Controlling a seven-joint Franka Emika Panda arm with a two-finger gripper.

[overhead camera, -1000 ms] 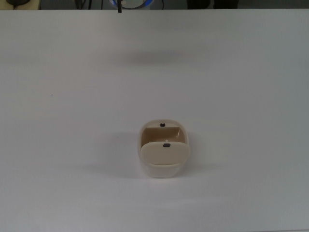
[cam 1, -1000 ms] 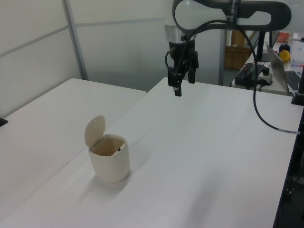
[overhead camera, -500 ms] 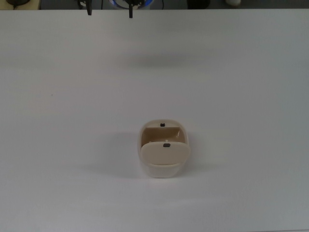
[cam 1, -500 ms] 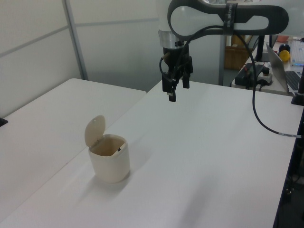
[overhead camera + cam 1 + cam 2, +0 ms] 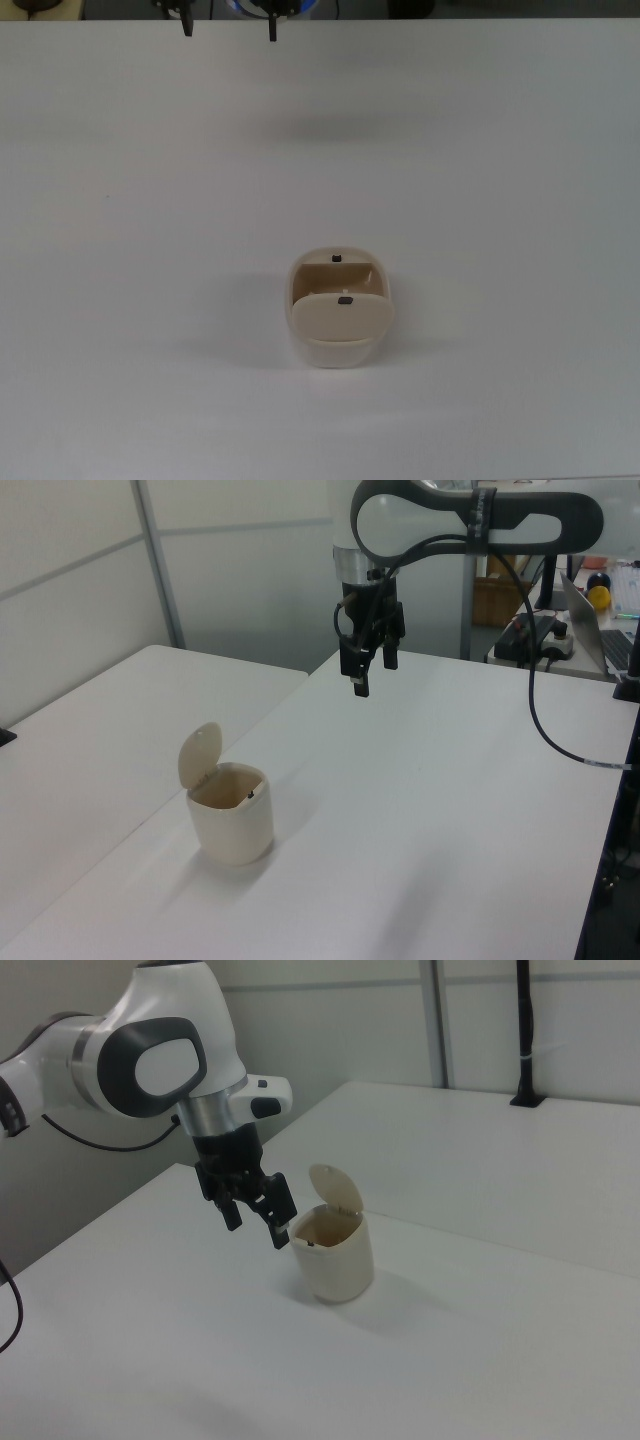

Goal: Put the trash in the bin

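The cream-beige bin [image 5: 338, 318] stands on the white table with its swing lid [image 5: 199, 754] tipped up, and its tan inside shows. No trash shows in any view. My gripper [image 5: 373, 672] hangs open and empty, high above the table and well away from the bin, toward the left view's upper right. Only its two dark fingertips [image 5: 272, 30] reach into the top view, at the top edge. From the right view, the gripper [image 5: 256, 1222] hangs just left of the bin [image 5: 338, 1257], with nothing between its fingers.
A second white table [image 5: 110, 720] adjoins along a seam on the left view's left. A desk with a laptop [image 5: 600, 630], cables and a yellow ball stands at the left view's far right. A black post [image 5: 524, 1030] rises from the far table in the right view.
Over the last second the gripper shifted toward the left view's left and slightly down, so both fingertips reach further into the top view. The bin has not moved.
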